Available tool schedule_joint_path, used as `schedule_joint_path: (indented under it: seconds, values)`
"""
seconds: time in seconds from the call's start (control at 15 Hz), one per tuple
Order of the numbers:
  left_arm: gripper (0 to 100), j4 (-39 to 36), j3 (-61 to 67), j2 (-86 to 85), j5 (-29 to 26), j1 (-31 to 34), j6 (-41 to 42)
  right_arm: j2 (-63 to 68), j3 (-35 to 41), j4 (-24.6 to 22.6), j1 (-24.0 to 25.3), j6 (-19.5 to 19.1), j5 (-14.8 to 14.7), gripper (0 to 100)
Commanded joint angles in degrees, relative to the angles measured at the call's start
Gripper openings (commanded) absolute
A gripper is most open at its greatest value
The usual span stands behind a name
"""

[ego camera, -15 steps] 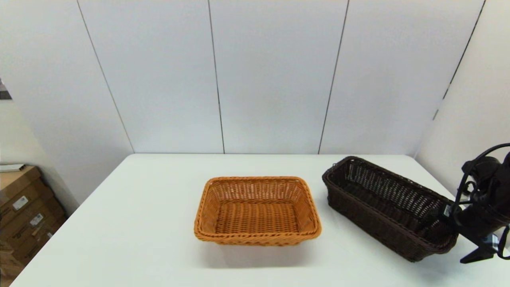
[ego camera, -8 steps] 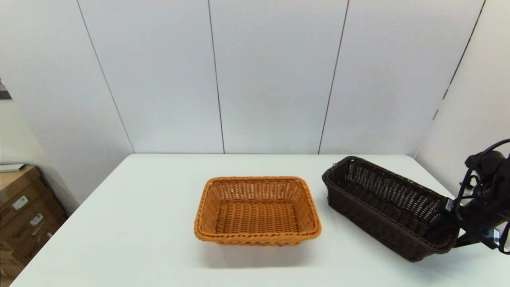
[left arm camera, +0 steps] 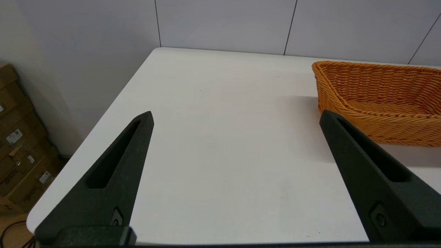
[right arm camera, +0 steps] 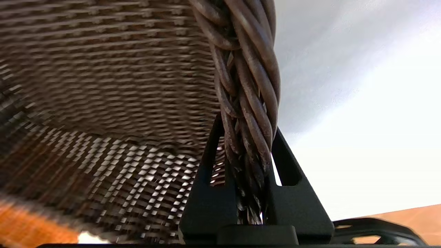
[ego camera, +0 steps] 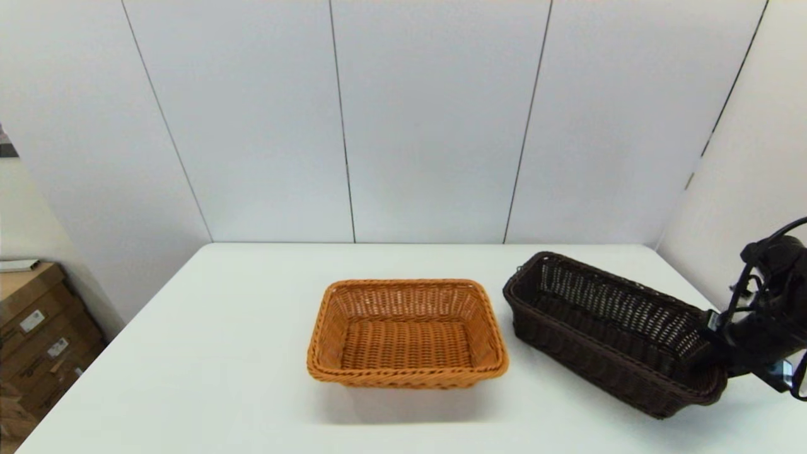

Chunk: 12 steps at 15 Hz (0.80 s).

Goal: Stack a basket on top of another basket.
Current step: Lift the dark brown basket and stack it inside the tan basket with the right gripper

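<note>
The dark brown basket lies at the table's right side, turned at an angle, its near right end raised a little. My right gripper is shut on the braided rim of that end, one finger inside the wall and one outside. The orange-tan basket rests flat at the table's middle, also seen in the left wrist view. Over the table's left front part, my left gripper hangs open with nothing between its fingers.
The white table runs back to a grey panelled wall. Cardboard boxes stand on the floor beyond the table's left edge. A white side wall rises close behind the right arm.
The right gripper has closed on the dark basket's near right rim and lifted it slightly. The basket has shifted and swung a little toward the left.
</note>
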Motion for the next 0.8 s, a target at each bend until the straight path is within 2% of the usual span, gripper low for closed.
schedule_joint_path:
  seconds: [0.07,0.2,0.33,0.4,0.47,0.67,0.8]
  values:
    - [100,-0.01,0.00,-0.01,0.03,0.00,-0.05,-7.31,-10.07,11.49,-1.91,0.20,0.82,0]
    - [100,-0.01,0.00,-0.01,0.03,0.00,-0.05,-10.47,-17.98,18.44,-2.00,0.29,-1.90,0]
    - [100,-0.01,0.00,-0.01,0.03,0.00,-0.05,-11.97,-28.26,27.49,-1.91,0.11,-1.90,0]
    - [100,-0.01,0.00,-0.01,0.03,0.00,-0.05,-11.79,-34.68,33.47,-1.82,-0.59,-0.14,0]
    - [100,-0.01,0.00,-0.01,0.03,0.00,-0.05,-11.79,-37.93,36.10,-1.91,-1.12,2.23,0]
    - [100,-0.01,0.00,-0.01,0.03,0.00,-0.05,-11.97,-42.33,41.73,-1.56,-2.79,7.06,0]
    - [100,-0.01,0.00,-0.01,0.03,0.00,-0.05,-12.41,-42.50,43.92,-1.21,-6.30,11.46,0]
